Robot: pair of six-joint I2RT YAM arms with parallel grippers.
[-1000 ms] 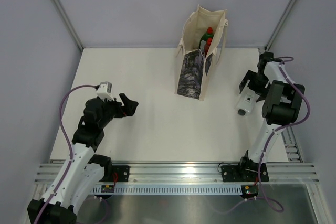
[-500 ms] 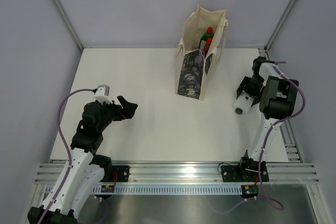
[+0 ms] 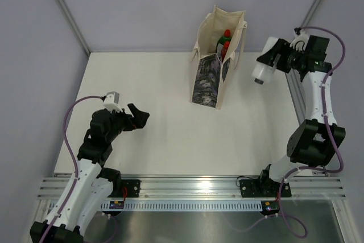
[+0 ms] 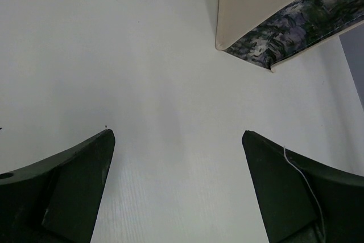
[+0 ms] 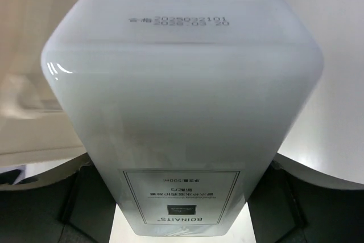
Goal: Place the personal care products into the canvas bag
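A flat white bottle (image 3: pixel 263 70) is held in the right claw (image 3: pixel 275 61), lifted clear of the tabletop (image 3: pixel 165 83) and set just to the right of the canvas bag (image 3: pixel 211 66) without touching it. In the right wrist view the white bottle (image 5: pixel 182 112) fills nearly the whole frame. Its printed label (image 5: pixel 181 197) is seen upside down, and dark claw parts are pressed against it low on either side.

The canvas bag is stood upright near the far edge of the tabletop, its dark picture panel (image 3: pixel 206 81) turned toward the arms. Two red-capped bottles (image 3: pixel 223 42) are seen inside through the open mouth. How many other products lie deeper cannot be told.

The left claw (image 3: pixel 138 116) is held over the near-left part of the tabletop, well apart from the bag. Its fingers (image 4: pixel 74 180) are spread wide with nothing between them, and only bare tabletop is seen there. A lower corner of the canvas bag (image 4: pixel 273 21) is caught at the upper right of the left wrist view.
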